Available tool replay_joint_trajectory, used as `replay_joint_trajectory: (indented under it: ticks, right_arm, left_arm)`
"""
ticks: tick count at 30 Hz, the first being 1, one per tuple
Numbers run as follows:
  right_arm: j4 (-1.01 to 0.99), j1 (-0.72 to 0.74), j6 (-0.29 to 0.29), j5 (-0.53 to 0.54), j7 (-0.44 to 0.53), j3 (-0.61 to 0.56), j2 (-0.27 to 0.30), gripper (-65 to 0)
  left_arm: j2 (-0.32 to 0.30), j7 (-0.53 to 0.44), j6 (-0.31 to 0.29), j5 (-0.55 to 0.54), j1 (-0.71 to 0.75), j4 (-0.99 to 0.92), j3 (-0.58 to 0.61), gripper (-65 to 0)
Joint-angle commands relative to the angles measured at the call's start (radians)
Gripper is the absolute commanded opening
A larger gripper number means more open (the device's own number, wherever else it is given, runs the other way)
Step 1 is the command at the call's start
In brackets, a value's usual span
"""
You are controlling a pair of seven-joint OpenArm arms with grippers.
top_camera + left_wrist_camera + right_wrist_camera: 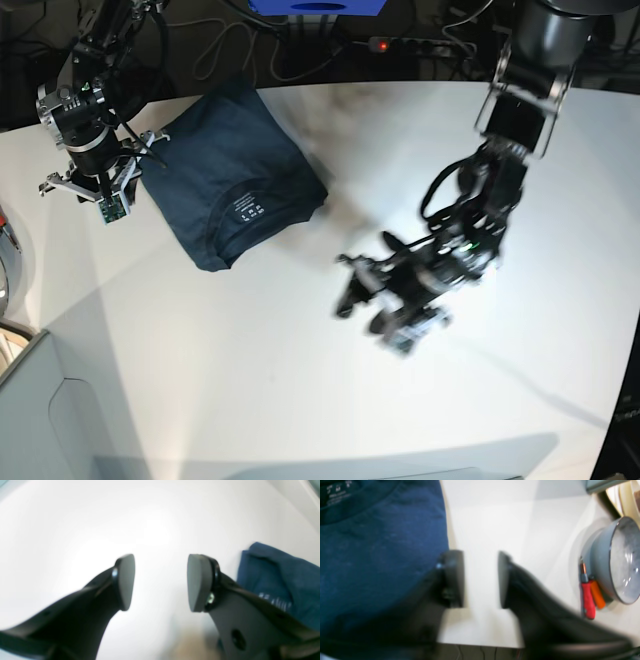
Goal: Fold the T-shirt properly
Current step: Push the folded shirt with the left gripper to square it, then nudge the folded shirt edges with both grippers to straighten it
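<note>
The dark navy T-shirt (pixel 232 180) lies folded into a compact shape at the table's far left, with its white neck label facing up. My right gripper (pixel 102 190) hovers just beside the shirt's left edge. In the right wrist view it (pixel 480 578) is open and empty over bare table, with the shirt (pixel 382 555) to its left. My left gripper (pixel 385 308) is blurred over the middle of the table, well away from the shirt. In the left wrist view it (pixel 161 582) is open and empty, and a corner of the shirt (pixel 275 575) shows at the right.
A grey metal bowl (pixel 615 557) and a red-handled tool (pixel 587 597) sit left of my right gripper, near the table's edge. A blue box (pixel 315 5) and a power strip (pixel 410 45) lie beyond the far edge. The white table (pixel 300 380) spreads toward the front.
</note>
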Motion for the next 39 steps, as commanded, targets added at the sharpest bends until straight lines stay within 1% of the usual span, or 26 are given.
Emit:
replay_joint_trajectory:
  ticks: [1,2,4,6,8,11,16,19,23,25,27,29,32,34,35,39]
  right_arm:
    - [0.016,-0.014,0.011,0.005,0.016,-0.002,0.005,-64.2]
    - [0.016,-0.02,0.011,0.005,0.016,-0.003,0.005,-65.0]
    - [0.01,-0.028,0.011,0.006,0.016,-0.003,0.002,-63.5]
    - [-0.01,-0.034,0.011,0.006,0.016,-0.003,-0.008,-64.8]
    - [-0.044,-0.037,0.011,0.006,0.016,-0.002,-0.011,-65.0]
    - [-0.108,-0.037,0.011,0.006,0.017,-0.002,-0.011,-65.0]
    - [-0.196,-0.046,0.011,0.006,0.019,-0.003,-0.045,-65.0]
    - [-0.229,-0.052,0.011,0.006,0.023,-0.016,-0.055,-65.0]
    - [-0.209,-0.058,0.011,0.006,0.022,-0.057,-0.063,-65.0]
    - [-0.177,-0.061,0.011,0.006,0.017,-0.053,-0.063,-65.0]
    - [-0.143,-0.072,0.011,0.006,0.025,-0.053,-0.058,-65.0]
    - [-0.113,-0.071,0.011,0.005,0.02,-0.011,-0.049,-65.0]
    - [-0.117,-0.06,0.011,0.005,0.023,0.039,-0.046,-65.0]
    - [-0.157,-0.049,0.011,0.005,0.026,0.046,-0.04,-65.0]
    - [-0.183,-0.046,0.011,0.005,0.028,0.053,-0.026,-65.0]
    - [-0.291,0.006,0.011,0.006,0.065,0.055,-0.006,-65.0]
  left_arm:
    - [-0.017,-0.014,-0.006,-0.006,0.061,0.048,-0.085,-32.8]
    - [-0.021,-0.014,-0.009,-0.006,0.121,0.077,-0.163,-32.8]
    - [-0.018,-0.014,-0.012,-0.006,0.253,0.122,-0.335,-32.8]
    - [-0.018,-0.014,-0.012,-0.007,0.353,0.148,-0.455,-32.8]
    - [-0.017,-0.014,-0.013,-0.007,0.426,0.158,-0.538,-32.8]
    - [-0.017,-0.014,-0.013,-0.007,0.506,0.16,-0.605,-32.8]
    - [-0.014,-0.014,-0.013,-0.007,0.568,0.155,-0.628,-32.8]
    - [0.016,-0.014,-0.013,-0.007,0.58,0.16,-0.633,-32.8]
    - [0.032,-0.014,-0.013,-0.007,0.591,0.16,-0.625,-32.8]
    - [0.055,-0.014,-0.013,-0.007,0.594,0.16,-0.628,-32.8]
    - [0.066,-0.014,-0.013,-0.007,0.595,0.16,-0.63,-32.8]
    - [0.068,-0.014,-0.013,-0.007,0.595,0.158,-0.628,-32.8]
    - [0.068,-0.014,-0.013,-0.007,0.6,0.157,-0.631,-32.8]
    - [0.068,-0.014,-0.013,-0.007,0.609,0.155,-0.633,-32.8]
    - [0.068,-0.014,-0.013,-0.007,0.61,0.157,-0.633,-32.8]
    - [0.066,-0.014,-0.013,-0.007,0.63,0.155,-0.634,-32.8]
